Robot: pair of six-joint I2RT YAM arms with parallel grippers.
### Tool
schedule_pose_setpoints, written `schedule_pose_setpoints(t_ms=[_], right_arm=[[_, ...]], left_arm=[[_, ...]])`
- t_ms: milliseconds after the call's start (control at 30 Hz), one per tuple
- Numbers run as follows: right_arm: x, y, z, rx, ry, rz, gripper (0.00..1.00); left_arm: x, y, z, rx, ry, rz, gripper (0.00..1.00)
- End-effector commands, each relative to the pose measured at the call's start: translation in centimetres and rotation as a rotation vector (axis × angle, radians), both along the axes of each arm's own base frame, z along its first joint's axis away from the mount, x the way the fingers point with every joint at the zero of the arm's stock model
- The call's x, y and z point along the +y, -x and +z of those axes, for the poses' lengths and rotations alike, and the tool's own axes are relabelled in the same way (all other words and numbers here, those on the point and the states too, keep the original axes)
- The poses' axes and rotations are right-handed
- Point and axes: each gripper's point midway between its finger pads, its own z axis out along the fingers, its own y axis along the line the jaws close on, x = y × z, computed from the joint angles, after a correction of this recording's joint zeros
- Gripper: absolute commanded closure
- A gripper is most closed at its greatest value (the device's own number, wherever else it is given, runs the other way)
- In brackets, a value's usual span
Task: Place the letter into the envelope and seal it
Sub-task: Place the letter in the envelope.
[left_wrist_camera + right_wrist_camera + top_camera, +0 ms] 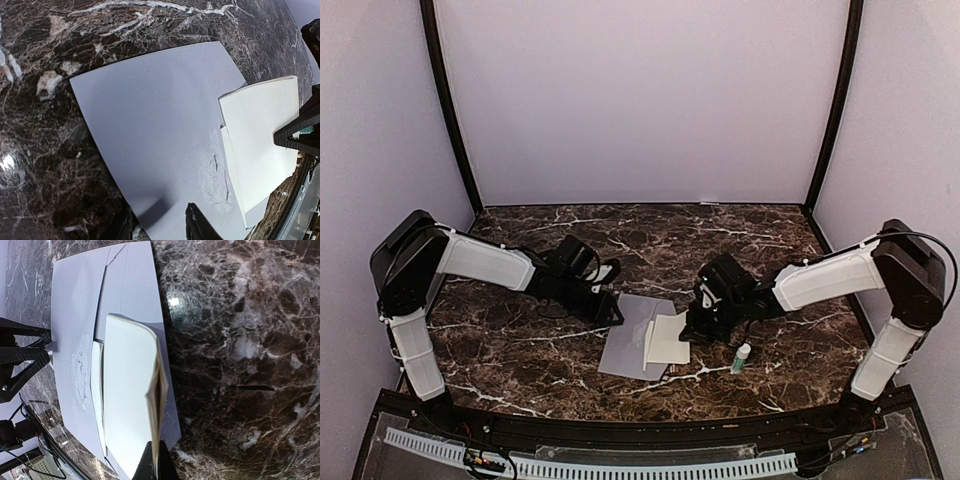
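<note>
A small tube (pixel 741 357) with a green band stands on the marble table (pixel 520 340), right of the grey envelope (pixel 625 345) and apart from it; its label is too small to read. The letter (pixel 670 340), folded to a cream rectangle, lies over the envelope's right part. Its right edge is lifted and pinched in the closed jaws of the right gripper (pixel 156 465). A scuffed patch (pixel 215 175) marks the envelope just beside the letter. At the envelope's left edge the left gripper (pixel 617 318) has its jaws partly apart.
</note>
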Motion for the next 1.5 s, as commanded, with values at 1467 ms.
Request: schedule_pose_setpoints(t_ms=[1467], right_arm=[[4.8,-2.5,0.2,-0.018,-0.119,0.013,1.00]], left_arm=[[-1.0,3.0,-1.9,0.146,0.015,-0.056,0.67]])
